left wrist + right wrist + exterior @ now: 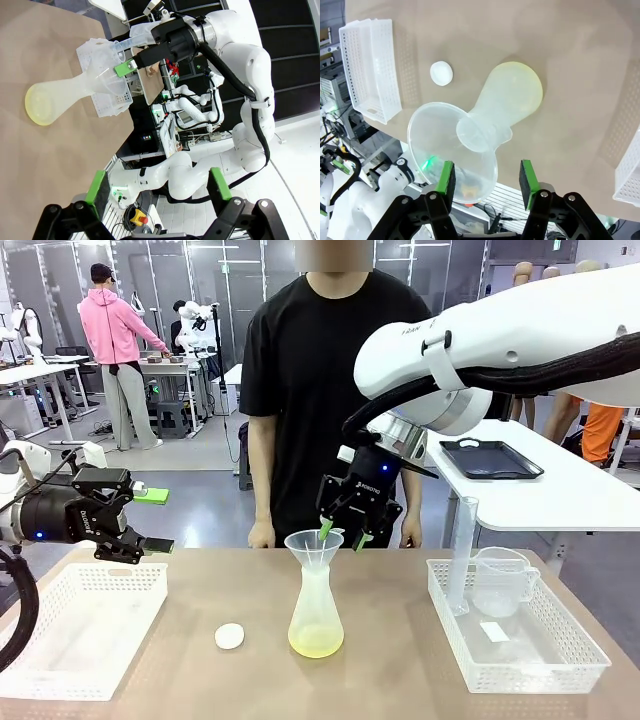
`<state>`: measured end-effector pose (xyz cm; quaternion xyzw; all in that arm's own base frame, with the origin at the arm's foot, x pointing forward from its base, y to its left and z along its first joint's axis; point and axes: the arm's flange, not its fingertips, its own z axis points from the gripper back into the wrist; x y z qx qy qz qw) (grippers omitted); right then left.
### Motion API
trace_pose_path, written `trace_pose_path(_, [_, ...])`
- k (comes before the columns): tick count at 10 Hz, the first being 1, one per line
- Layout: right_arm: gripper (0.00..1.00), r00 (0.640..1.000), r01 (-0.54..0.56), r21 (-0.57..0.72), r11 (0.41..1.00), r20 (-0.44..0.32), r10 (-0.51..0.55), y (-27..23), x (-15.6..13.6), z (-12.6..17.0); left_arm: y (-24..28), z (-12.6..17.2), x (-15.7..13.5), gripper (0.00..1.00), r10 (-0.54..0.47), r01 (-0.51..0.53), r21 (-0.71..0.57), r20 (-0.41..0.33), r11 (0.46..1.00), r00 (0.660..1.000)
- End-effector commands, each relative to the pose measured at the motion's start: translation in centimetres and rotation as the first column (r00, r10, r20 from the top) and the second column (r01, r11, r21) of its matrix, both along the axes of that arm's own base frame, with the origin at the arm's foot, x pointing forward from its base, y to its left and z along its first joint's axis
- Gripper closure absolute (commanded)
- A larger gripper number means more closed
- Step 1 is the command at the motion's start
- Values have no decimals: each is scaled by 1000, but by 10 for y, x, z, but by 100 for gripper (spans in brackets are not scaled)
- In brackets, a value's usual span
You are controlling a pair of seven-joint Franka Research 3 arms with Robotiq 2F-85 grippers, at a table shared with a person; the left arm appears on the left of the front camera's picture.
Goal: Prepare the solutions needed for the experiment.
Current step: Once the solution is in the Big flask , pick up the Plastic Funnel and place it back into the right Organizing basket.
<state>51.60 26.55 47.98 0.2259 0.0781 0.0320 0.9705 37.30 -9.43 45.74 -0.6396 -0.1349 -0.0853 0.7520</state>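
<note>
**Counter** (400, 680): tan surface; a person in a black shirt stands at its far side, hands resting at the far edge.

**Conical flask** (316, 605): frosted white, upright at the middle of the counter.

**The solutions** (315, 643): shallow pale yellow-green layer in the bottom of the flask, tinting its base yellowish.

**Funnel** (312, 546): clear plastic, seated in the neck of the flask.

**Cap** (230, 636): small, round, white; lies on the counter to the robot's left of the flask, apart from it.

**Left basket** (90, 625): white perforated basket at the counter's left side.

**Right basket** (540, 650): white perforated basket at the right side; holds an upright measuring cylinder (463, 550) and a clear beaker (500, 585) just beside it.

**Right end effector** (340, 535): hangs over the far rim of the funnel, fingers pointing down. Jaws wide apart and gripping nothing. One green pad sits close to the funnel's rim; whether it touches cannot be told.

**Left end effector** (150, 520): hovers above the left basket, fingers pointing toward the flask. Jaws fully apart, empty.
</note>
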Motion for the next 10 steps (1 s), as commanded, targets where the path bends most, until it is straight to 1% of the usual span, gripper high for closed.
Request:
trace_pose_path(1, [34, 997, 78, 18, 997, -1, -78, 3, -15, -4, 0, 1, 0, 0, -6, 6, -16, 1, 1000, 1000])
trace_pose_path(4, [34, 994, 106, 18, 994, -25, -105, 2, -17, -12, 0, 1, 0, 0, -6, 6, -16, 1, 1000, 1000])
trace_pose_path(5, [37, 993, 115, 24, 993, -43, -114, 0, -18, -14, 0, 1, 0, 0, -6, 6, -16, 1, 1000, 1000])
trace_pose_path(6, [43, 990, 135, 54, 989, -39, -133, -2, -19, -16, 0, 1, 0, 0, -6, 6, -16, 1, 1000, 1000])
trace_pose_path(7, [53, 989, 141, 49, 989, -59, -138, -4, -20, -18, 0, 1, 0, 0, -6, 6, -16, 1, 1000, 1000])
trace_pose_path(8, [59, 987, 149, 56, 987, -68, -146, -5, -20, -20, 0, 1, 0, 0, -6, 6, -16, 1, 1000, 1000])
trace_pose_path(9, [69, 987, 152, 66, 986, -69, -147, -5, -20, -21, 0, 1, 0, 0, -6, 6, -16, 1, 1000, 1000])
trace_pose_path(10, [76, 986, 155, 64, 986, -75, -150, -6, -20, -22, 0, 1, 0, 0, -6, 6, -16, 1, 1000, 1000])
